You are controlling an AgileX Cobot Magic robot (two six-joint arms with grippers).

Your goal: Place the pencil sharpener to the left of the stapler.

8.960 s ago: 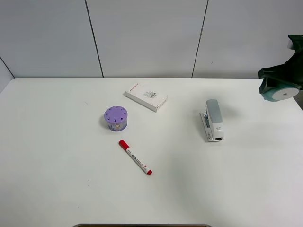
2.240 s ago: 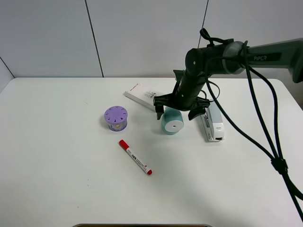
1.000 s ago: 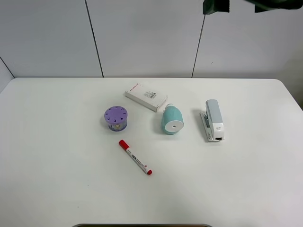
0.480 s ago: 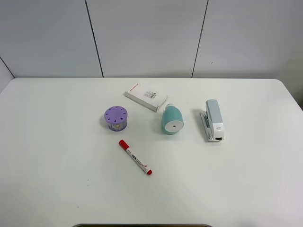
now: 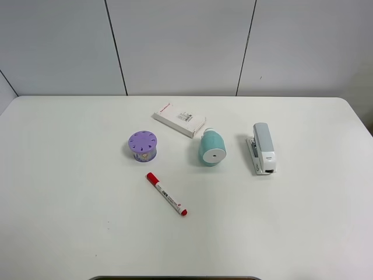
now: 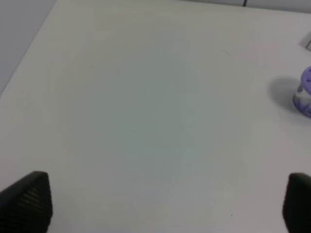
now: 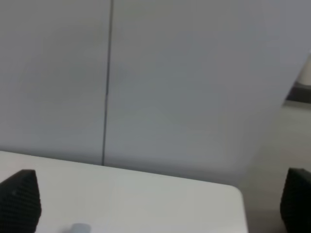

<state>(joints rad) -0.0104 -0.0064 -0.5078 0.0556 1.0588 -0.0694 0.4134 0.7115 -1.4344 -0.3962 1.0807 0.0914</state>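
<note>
- Teal pencil sharpener (image 5: pixel 212 149) lies on its side on the table (image 5: pixel 303 221), left of the stapler (image 5: pixel 263 148) with a clear gap, so I judge the placement done.
- Both grippers are away from the objects; my right gripper (image 7: pixel 155 201) sits spread wide, holding nothing, facing the wall.
- My left gripper (image 6: pixel 160 201) is likewise spread and empty, the purple container (image 6: pixel 305 92) off to one side.
- Nothing seems left except parking the arms.

The high camera looks down at my whole table (image 5: pixel 70 233) from the front. My left wrist camera sits well above the table and catches at its right edge the purple pot (image 6: pixel 305 92), which the high camera sees too (image 5: pixel 143 145). My right wrist camera faces the wall (image 7: pixel 184 82).
</note>
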